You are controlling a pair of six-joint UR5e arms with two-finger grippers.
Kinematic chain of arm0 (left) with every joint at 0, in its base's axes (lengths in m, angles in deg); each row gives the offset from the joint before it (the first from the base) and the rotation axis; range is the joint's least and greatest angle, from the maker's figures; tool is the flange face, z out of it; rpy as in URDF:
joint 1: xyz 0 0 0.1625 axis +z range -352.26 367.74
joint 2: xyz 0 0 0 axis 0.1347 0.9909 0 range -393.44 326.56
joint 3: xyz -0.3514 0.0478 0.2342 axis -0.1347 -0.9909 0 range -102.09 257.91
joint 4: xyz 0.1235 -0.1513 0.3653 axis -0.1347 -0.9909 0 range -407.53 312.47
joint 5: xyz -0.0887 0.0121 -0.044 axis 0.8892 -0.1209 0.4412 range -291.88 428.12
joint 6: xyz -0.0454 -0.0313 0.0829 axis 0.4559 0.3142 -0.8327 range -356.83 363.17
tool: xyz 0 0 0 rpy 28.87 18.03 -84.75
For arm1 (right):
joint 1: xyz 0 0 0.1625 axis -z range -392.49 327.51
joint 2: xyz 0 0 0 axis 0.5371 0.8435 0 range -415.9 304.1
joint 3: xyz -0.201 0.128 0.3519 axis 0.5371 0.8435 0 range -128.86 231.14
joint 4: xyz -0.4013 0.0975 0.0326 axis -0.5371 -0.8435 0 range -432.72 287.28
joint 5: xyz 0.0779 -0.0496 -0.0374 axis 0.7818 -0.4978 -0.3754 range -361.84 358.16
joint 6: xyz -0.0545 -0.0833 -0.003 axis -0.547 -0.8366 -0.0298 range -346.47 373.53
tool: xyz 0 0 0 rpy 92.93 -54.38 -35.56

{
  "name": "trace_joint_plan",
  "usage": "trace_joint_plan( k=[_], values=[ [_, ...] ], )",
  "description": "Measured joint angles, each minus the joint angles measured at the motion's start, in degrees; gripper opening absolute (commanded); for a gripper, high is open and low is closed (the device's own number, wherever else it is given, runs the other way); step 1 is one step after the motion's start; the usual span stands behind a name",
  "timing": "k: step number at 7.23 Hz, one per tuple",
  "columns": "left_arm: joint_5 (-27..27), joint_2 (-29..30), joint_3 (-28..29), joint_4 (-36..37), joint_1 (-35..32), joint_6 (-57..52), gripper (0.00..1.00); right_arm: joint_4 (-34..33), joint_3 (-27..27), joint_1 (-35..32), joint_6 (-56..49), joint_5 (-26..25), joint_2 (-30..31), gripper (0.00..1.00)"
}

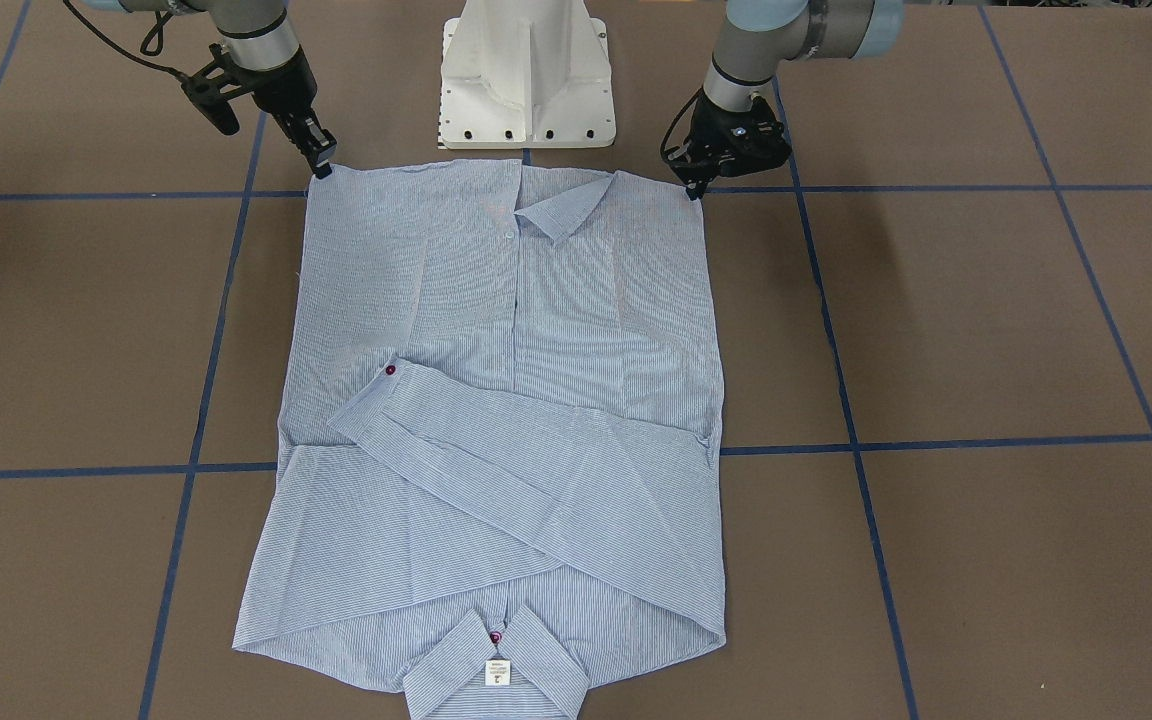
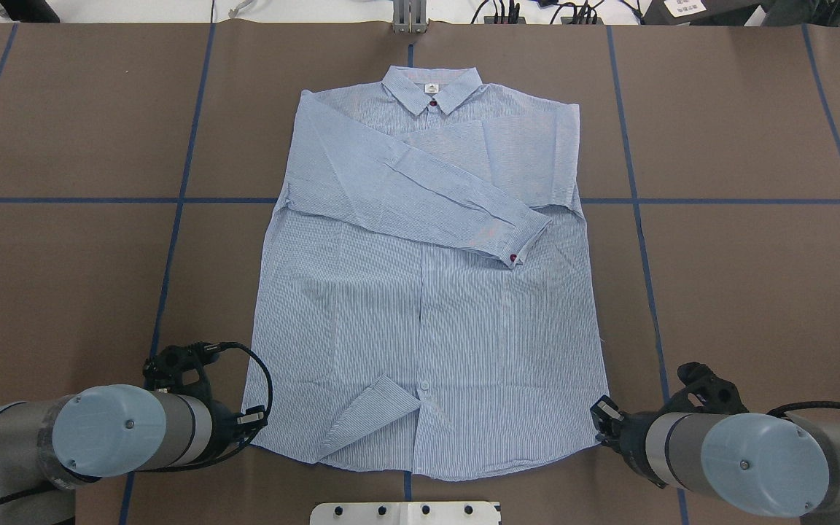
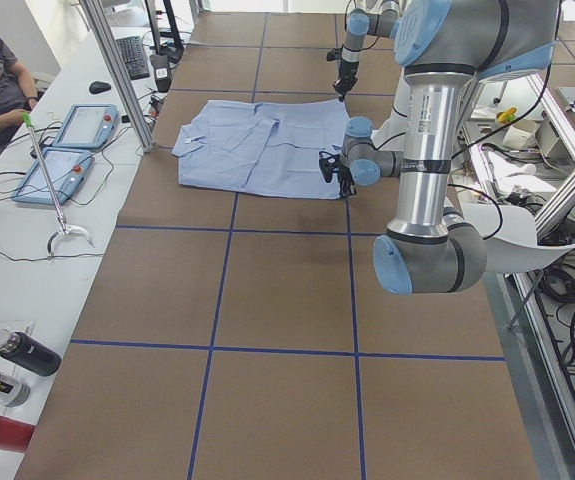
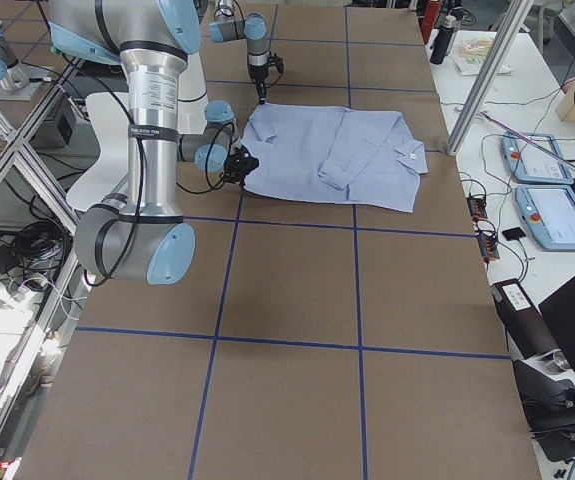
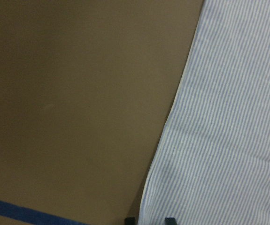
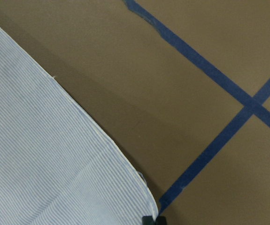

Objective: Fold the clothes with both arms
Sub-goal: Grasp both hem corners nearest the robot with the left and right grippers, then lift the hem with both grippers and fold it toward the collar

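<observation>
Brown table [image 1: 986, 320] bears shirt [image 1: 536, 330]; left gripper [image 1: 694, 190] gapes over hem, right gripper [image 1: 321, 168] pinches corner.

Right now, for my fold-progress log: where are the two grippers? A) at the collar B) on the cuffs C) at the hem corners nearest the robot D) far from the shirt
C: the left gripper and right gripper each sit at a hem corner of the shirt.
</observation>
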Motion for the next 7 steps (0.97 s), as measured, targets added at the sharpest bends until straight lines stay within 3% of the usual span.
trace_joint_plan(
  k=[3, 7],
  values=[
    [0.99, -0.67, -4.2, 0.84, -0.31, 0.25, 0.0, 0.09, -0.9, -1.1, -0.1, 1.97, 0.25, 0.0],
    [7.26, -1.14, -18.96, 9.35, -3.51, 0.52, 0.0, 0.01, -6.1, -6.28, -0.8, 4.81, 2.29, 0.0]
  ],
)
